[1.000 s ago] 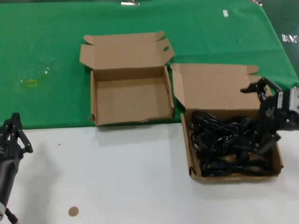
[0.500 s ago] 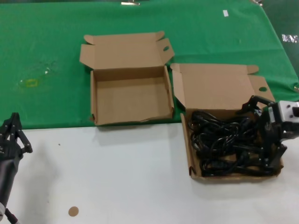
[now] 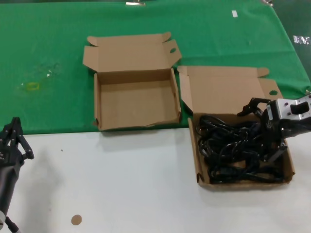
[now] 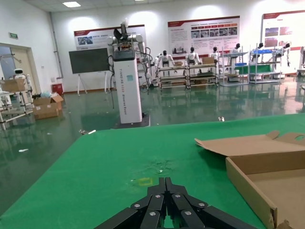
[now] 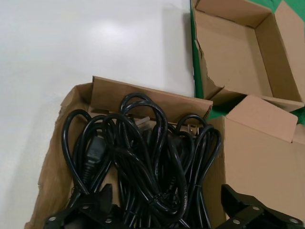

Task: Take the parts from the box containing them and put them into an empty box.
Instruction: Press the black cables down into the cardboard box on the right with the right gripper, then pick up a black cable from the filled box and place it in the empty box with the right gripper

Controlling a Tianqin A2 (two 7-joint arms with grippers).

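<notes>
Power cords (image 3: 238, 150), black and tangled in loose coils with moulded plugs, fill the straight-walled cardboard box (image 3: 200, 167) that sits on the white table (image 3: 121, 179) at the robot's right, its hinged lid (image 3: 226, 90) thrown back onto the green cloth (image 3: 48, 58); the right gripper (image 3: 265, 128) is down over the far right part of that box, its black fingers (image 3: 249, 108) spread wide apart above the cords, nothing caught between them; from the right wrist camera the same cords (image 5: 143, 152) lie heaped just below the two splayed fingertips (image 5: 86, 210), one plug (image 5: 94, 153) showing clearly among the loops; beside this box, toward the robot's left and resting on the cloth, stands the second cardboard box (image 3: 99, 104), bare inside, its front wall wavy and dented, its lid (image 3: 129, 51) open behind it, a round hole (image 3: 172, 50) in the flap; the left gripper (image 3: 12, 141) waits above the table's left edge, well apart from both boxes, its fingers (image 4: 162, 205) drawn together.
</notes>
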